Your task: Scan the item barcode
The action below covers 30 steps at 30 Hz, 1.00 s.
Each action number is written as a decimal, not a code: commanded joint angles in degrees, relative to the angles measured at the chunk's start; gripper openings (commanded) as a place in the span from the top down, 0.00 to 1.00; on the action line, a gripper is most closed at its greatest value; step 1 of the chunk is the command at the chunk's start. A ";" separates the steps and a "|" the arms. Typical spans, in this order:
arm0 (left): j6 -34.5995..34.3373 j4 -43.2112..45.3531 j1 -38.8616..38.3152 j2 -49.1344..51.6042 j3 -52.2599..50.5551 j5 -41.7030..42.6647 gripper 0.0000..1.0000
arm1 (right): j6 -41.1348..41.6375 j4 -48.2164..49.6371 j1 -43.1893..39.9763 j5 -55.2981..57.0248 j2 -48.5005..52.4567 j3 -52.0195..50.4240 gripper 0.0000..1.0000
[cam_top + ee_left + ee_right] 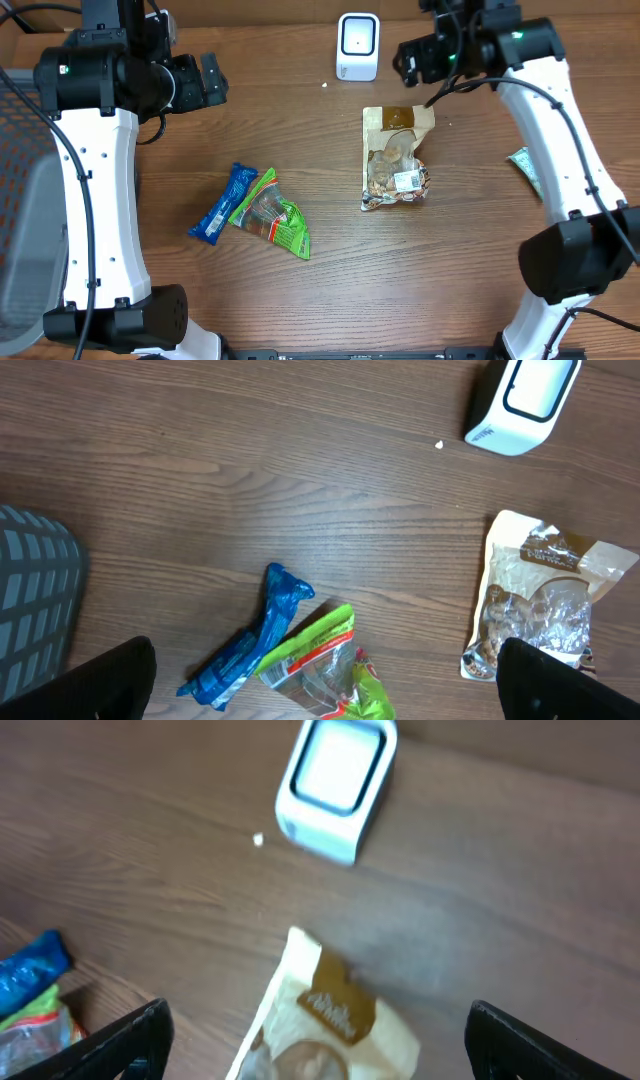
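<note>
Black right pincer (318, 1015) — wide, empty.

Dark wooden table (300, 120) — white scanner (357, 46), brown snack bag (396, 160), blue packet (224, 203), green packet (272, 215).

Dark brown wood-grain tabletop (300, 310) fills nearly every view I have, grain running left-right across the frame. Surface matte, light even and soft, only faint shadows. One tiny white speck (325, 85) sits on the bare wood in the upper middle of the overhead; it also shows at upper right in my left wrist view and upper left in my right wrist view. Grey gridded mesh surface (18, 150) runs along the left edge of the overhead and sits lower left in my left wrist view. Can't tell what it is. No walls, floor or windows in frame.
</note>
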 commanded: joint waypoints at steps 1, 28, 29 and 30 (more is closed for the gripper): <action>-0.35 0.02 -0.02 0.09 0.81 0.20 0.00 | 13.55 -5.03 5.03 10.38 -1.18 0.55 0.06; -0.35 0.02 0.00 0.09 0.81 0.20 0.01 | 29.92 10.86 15.98 -4.28 7.80 -23.41 0.18; -0.35 0.00 -0.02 0.09 0.81 0.17 0.00 | 29.97 10.16 15.98 -4.00 7.85 -23.41 0.18; -0.35 0.02 -0.02 0.09 0.81 0.20 0.00 | 29.99 9.55 15.98 -3.65 7.85 -23.41 0.18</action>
